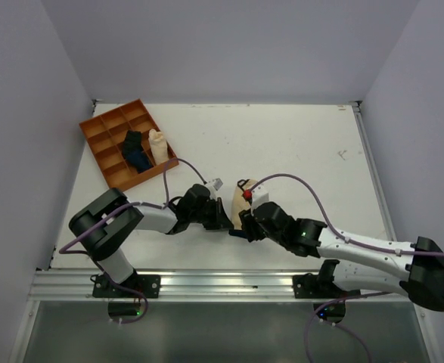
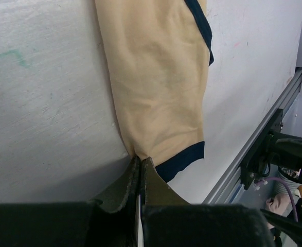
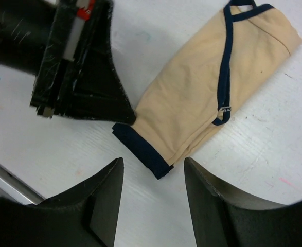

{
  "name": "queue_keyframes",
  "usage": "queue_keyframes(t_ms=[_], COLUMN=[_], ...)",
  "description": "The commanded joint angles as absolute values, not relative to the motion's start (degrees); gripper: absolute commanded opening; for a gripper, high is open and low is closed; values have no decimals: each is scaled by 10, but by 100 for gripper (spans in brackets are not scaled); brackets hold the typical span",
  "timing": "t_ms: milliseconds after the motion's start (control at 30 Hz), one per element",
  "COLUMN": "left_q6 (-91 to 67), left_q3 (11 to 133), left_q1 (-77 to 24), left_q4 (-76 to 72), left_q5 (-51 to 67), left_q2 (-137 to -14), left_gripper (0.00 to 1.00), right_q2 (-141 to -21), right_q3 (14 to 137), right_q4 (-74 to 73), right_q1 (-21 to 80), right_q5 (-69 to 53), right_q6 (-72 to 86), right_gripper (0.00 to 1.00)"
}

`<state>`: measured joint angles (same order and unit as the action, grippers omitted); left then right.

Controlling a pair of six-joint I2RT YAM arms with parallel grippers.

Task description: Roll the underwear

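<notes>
The folded beige cloth underwear (image 1: 239, 204) with a black edge band lay on the white desk (image 1: 297, 144) between the arms, long axis pointing away from them; the left tool (image 2: 140, 164) was clenched, apparently on its near corner, and the right tool (image 3: 153, 160) hung released just beside that end.

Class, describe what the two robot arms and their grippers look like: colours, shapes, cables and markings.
The left arm and right arm have white links between bulky black joints. A thin lilac cable runs along each. The left gripper and right gripper are black, with dark, wedge-shaped fingers tapering to tips. A small red mark shows on the left gripper's body.
</notes>
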<state>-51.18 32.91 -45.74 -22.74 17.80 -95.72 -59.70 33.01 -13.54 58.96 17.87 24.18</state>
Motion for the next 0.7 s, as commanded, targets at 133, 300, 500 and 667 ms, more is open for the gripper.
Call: queue_keyframes(t_ms=[133, 300, 500, 667], left_q6=[-511, -529, -547, -577], left_q3=[349, 347, 335, 316], left_q1=[-427, -415, -408, -399], left_q4=[-215, -222, -240, -286], left_q5=[260, 294, 313, 349], left_q2=[-957, -960, -961, -971], left_gripper=[0, 0, 0, 0], right_q2=[-702, -802, -869, -933], right_q3=[365, 388, 410, 436], right_q4=[-83, -41, -19, -19], right_q1=[686, 763, 799, 821], right_q5=[298, 384, 472, 525], right_q6=[114, 99, 101, 93], right_gripper=[56, 58, 60, 61])
